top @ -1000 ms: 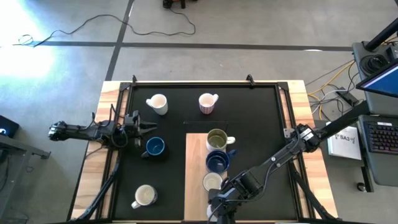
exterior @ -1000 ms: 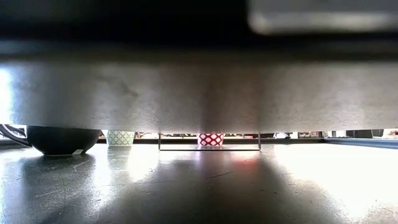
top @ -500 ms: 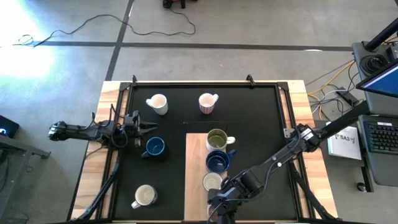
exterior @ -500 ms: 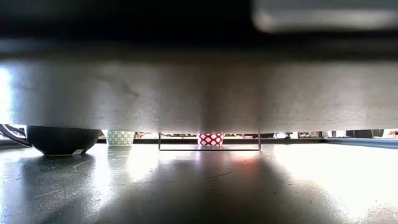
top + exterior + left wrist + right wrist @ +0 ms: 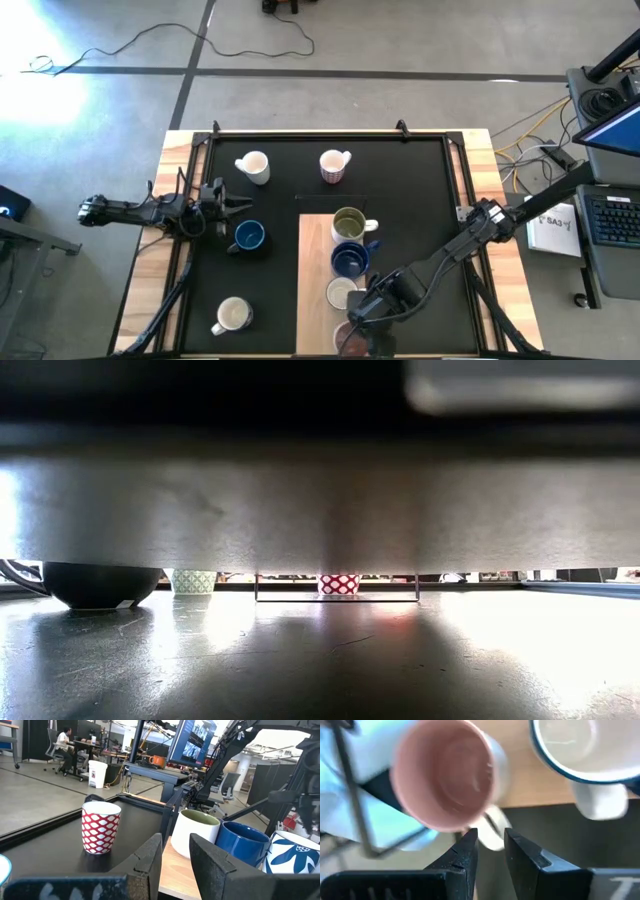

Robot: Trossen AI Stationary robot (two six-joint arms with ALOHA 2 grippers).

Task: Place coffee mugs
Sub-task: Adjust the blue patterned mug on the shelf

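Observation:
On the wooden board (image 5: 315, 250) a row of mugs stands upright: olive green (image 5: 348, 224), dark blue (image 5: 349, 260), a white one with a blue rim (image 5: 341, 292), and the white mug with a pink inside (image 5: 352, 341) at the near end. My right gripper (image 5: 368, 312) hovers just beyond that mug, narrowly open. In its wrist view the mug's handle (image 5: 490, 831) lies just ahead of the right gripper's (image 5: 491, 845) fingertips, apart from them. My left gripper (image 5: 236, 207) waits, narrowly open, beside a second dark blue mug (image 5: 249, 236) on the mat.
On the black mat stand a white mug (image 5: 252, 165), the pink-patterned mug (image 5: 335, 165) and a cream mug (image 5: 233, 316). A raised frame (image 5: 320, 134) rims the mat. In the low view a grey surface (image 5: 320, 500) blocks most of the picture.
My right gripper has drawn back from over the pink-inside mug, toward the far right. The mug, hidden under the gripper before, now shows standing on the board's near end.

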